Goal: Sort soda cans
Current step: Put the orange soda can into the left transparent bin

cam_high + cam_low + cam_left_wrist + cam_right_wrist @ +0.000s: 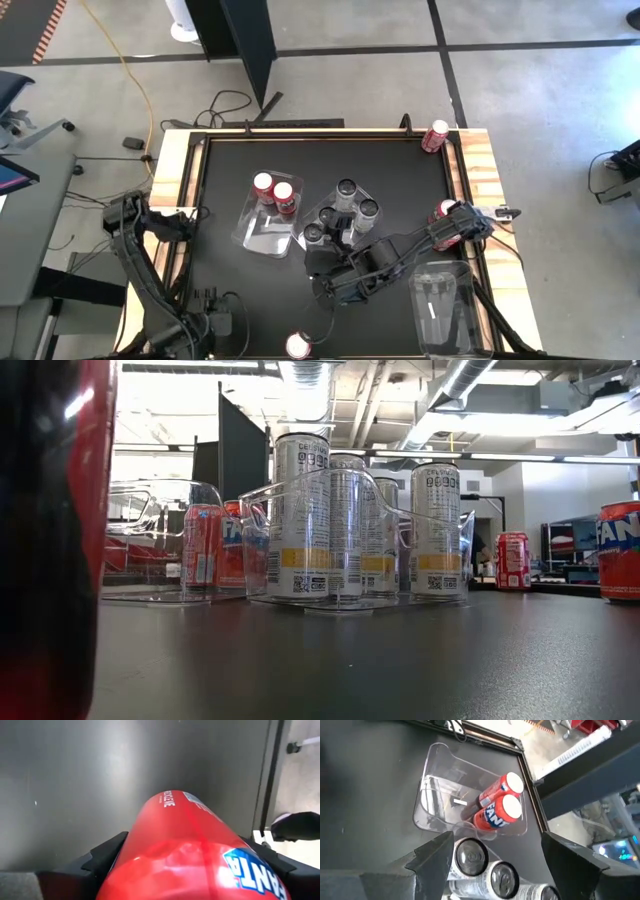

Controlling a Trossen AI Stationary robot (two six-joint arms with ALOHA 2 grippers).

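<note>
- The left gripper (187,870) has its two fingers (105,855) spread wide and pressed on either flank of one red can (185,845). The left wrist view looks down the length of that can toward the black table (75,780).
- The held can's long axis runs straight ahead from the fingers, its tapered end farthest from the wrist. In the high view the can is mostly hidden near the table's near edge.
- The right arm reaches inward from the right edge. The right gripper (318,262) hangs with jaws well apart and nothing between them, just above the silver cans (485,867).
- The silver cans (345,210) stand upright, dark tops up, in a clear tray (322,215) directly below and ahead of the right fingers (440,852).
- Two red cans (500,805) stand upright and touching in a second clear tray (435,785), beyond the right gripper.
- A lone red can (435,135) stands at the far corner, well apart from both grippers.
- In the low view, another can is a red mass (50,540) cut off by the frame edge. In the high view, the left fingers around the held can cannot be made out.
- Another red can (447,215) is partly hidden behind the right arm.
</note>
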